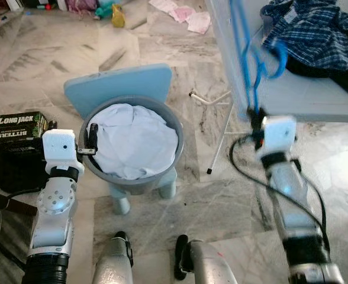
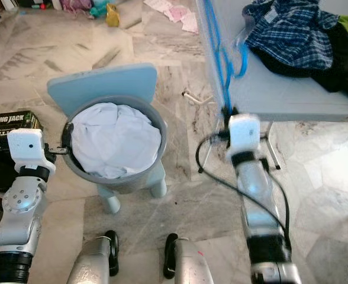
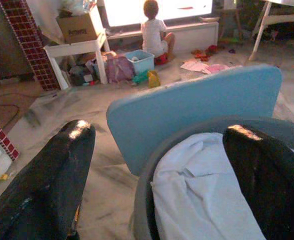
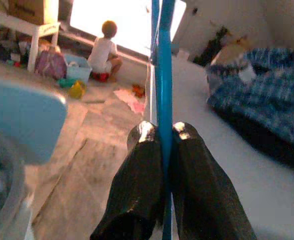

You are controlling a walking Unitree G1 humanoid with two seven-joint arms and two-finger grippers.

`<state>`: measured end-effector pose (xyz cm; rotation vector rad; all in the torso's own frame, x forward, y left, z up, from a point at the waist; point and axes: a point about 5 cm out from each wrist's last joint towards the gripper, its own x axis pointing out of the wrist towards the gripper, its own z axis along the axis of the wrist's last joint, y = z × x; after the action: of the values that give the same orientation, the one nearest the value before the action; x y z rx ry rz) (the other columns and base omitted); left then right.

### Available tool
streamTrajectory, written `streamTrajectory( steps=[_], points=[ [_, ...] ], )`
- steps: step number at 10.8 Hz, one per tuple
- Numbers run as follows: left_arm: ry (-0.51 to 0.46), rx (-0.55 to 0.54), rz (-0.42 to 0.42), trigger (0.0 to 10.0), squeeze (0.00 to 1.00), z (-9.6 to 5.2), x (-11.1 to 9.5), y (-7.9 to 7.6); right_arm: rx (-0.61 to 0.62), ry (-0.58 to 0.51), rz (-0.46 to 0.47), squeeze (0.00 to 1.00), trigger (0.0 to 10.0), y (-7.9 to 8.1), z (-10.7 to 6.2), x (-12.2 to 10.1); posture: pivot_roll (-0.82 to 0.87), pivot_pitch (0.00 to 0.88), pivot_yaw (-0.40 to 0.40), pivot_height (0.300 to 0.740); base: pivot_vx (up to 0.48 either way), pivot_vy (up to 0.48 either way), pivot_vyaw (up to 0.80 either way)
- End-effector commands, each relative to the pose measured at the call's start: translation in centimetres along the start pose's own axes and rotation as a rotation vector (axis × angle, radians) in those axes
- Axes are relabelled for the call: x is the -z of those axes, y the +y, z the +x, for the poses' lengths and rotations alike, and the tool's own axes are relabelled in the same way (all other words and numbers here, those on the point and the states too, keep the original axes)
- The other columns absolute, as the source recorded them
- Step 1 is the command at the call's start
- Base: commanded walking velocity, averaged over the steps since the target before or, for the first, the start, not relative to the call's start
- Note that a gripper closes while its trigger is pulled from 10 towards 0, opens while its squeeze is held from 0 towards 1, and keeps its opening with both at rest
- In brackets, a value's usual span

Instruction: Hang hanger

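My right gripper [image 1: 255, 116] is shut on a blue plastic hanger [image 1: 249, 65], pinching its thin bar between both fingertips [image 4: 143, 136]. The hanger rises along the edge of the white table [image 1: 316, 97], and its curved end [image 1: 278, 64] lies next to a blue plaid shirt [image 1: 307, 32]. Lower on the left, my left gripper [image 1: 92, 139] stands open at the rim of a grey bucket [image 1: 177, 127]. One of its fingers [image 3: 62, 165] is outside the rim, the other over the white cloth [image 1: 132, 142] inside.
The bucket rests on a light blue stool [image 1: 118, 86]. A Long Jack box [image 1: 19, 125] and a black bag sit at far left. Dark clothes [image 2: 345, 65] lie on the table, and a white metal leg [image 1: 220, 139] slants beneath it. A small person [image 3: 154, 30] sits far off.
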<state>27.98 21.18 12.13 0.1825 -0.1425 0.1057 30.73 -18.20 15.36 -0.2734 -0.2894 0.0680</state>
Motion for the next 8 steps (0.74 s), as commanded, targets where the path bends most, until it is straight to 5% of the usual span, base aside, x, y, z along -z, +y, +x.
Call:
streamTrajectory(
  steps=[1,8],
  points=[
    [-0.006,0.021,-0.002,10.0,0.00,-0.07,-0.12,-0.39,0.017,-0.023,-0.015,0.00,10.0,-0.66,0.00,-0.35,0.08,0.211,-0.102,0.740,0.277,0.000,0.00],
    [0.000,0.032,0.004,10.0,0.00,0.14,-0.16,-1.02,-0.002,-0.021,-0.034,0.00,10.0,-0.02,0.17,-0.10,0.08,0.210,-0.102,0.740,0.244,0.000,0.00]
  ],
)
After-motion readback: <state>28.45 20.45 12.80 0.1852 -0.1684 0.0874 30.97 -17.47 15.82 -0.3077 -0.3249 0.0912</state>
